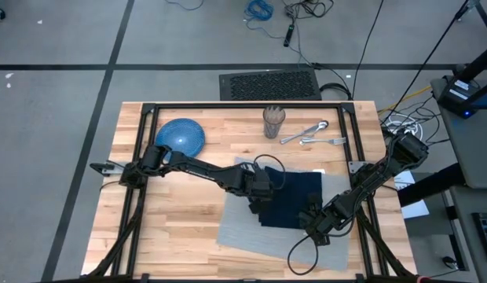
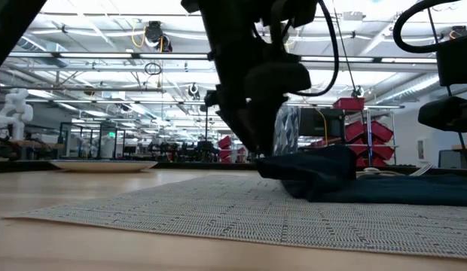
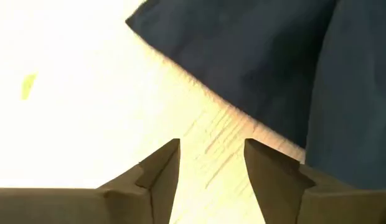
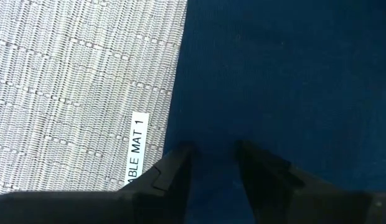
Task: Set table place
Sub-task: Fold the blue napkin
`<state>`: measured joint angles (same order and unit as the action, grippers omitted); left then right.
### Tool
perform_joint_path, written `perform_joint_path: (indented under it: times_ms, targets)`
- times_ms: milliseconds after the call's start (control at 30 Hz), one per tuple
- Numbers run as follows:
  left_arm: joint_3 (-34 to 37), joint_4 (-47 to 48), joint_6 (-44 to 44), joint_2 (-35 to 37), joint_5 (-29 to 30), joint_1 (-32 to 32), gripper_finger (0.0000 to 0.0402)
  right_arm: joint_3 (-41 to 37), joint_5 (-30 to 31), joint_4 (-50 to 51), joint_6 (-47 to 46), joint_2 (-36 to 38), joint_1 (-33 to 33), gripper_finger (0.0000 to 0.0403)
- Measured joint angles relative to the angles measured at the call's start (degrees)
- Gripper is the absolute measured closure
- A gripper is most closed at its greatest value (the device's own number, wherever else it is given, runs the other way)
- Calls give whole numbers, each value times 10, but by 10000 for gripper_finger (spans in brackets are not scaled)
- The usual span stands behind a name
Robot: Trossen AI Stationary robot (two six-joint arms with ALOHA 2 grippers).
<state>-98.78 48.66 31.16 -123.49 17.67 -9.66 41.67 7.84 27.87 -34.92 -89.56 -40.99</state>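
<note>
The grey placemat [image 1: 239,224] lies flat on the wooden table [image 1: 169,236], with a navy napkin [image 1: 294,196] on its right part. The napkin's left edge [image 2: 309,169] is rumpled and stands up a little. My left gripper [image 3: 211,149] hangs open just above the mat at that edge, pointing steeply down with nothing between its fingers. My right gripper [image 4: 210,152] stands on the napkin [image 4: 274,74] near the table's front, its fingers a small gap apart, close to the napkin's edge beside the mat [image 4: 75,81]. My right gripper comes at the napkin from above, pointing steeply down. Both fingertips [image 4: 180,155] sit on the napkin's flat top close to its edge, with smooth cloth showing in the gap between them. The napkin stays lying on the mat. I cannot tell whether any cloth is pinched.
A blue plate [image 1: 181,135] sits at the table's far left. A glass [image 1: 274,122] and cutlery [image 1: 310,134] lie near the far edge. Bare wood lies left of the mat. A black frame [image 1: 141,141] edges the table.
</note>
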Motion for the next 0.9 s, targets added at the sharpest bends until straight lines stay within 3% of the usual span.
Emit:
perform_joint_path:
  times_ms: [267, 567, 900]
  targets:
    - [0, -7, -15, 0, -7, -5, 254, 0, 1, -1, -4, 0, 0, 282]
    - [0, -24, -16, -8, -53, -14, 254, 0, 1, -2, -5, 0, 0, 282]
    - [0, -139, -31, -8, -124, -38, 254, 0, 1, -2, -4, 0, 0, 282]
